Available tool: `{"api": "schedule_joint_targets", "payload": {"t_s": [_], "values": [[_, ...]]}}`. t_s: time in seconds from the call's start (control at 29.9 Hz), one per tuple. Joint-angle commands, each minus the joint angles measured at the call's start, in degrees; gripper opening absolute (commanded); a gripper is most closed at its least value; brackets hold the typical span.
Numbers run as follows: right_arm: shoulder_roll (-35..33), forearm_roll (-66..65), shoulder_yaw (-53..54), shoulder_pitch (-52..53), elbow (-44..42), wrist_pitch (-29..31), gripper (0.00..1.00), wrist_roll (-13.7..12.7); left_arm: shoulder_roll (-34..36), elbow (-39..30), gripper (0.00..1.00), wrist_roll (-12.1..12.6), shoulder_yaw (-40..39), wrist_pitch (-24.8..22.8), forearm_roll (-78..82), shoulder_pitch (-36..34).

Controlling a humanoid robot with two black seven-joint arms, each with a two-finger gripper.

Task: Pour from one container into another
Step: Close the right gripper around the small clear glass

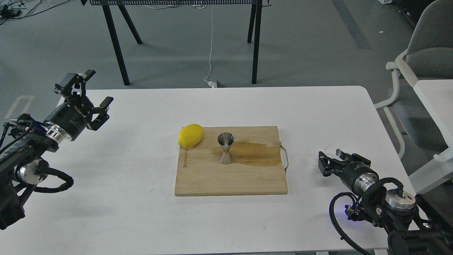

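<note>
The steel jigger [225,148] stands upright in the middle of a wooden cutting board [230,179]. A dark wet stain [256,154] spreads on the board to the jigger's right. Well to the right of the board, low over the table, my right gripper [330,159] is shut on the small clear glass cup [332,151], which shows at its upper side and looks tilted. My left gripper [97,88] hangs open and empty above the table's far left corner, far from the board.
A yellow lemon [190,135] lies at the board's back left corner, left of the jigger. A metal handle [284,157] sticks out at the board's right edge. A grey chair [421,56] and a second white table [437,106] stand at the right.
</note>
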Motion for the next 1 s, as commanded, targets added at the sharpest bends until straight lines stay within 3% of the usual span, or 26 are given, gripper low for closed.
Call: {"api": "schedule_joint_targets", "payload": {"t_s": [0.0,0.27,0.97], "values": [[0.01,0.00,0.00,0.00,-0.01,0.00,0.55,-0.01,-0.09,0.52,0.99,0.00,0.04,0.00,0.00,0.00],[0.01,0.00,0.00,0.00,-0.02,0.00,0.49,-0.19,-0.09,0.52,0.99,0.00,0.04,0.00,0.00,0.00],[0.27,-2.11,0.00,0.00,0.16,0.08,0.44,-0.36,-0.09,0.87,0.99,0.00,0.04,0.00,0.00,0.09]]}}
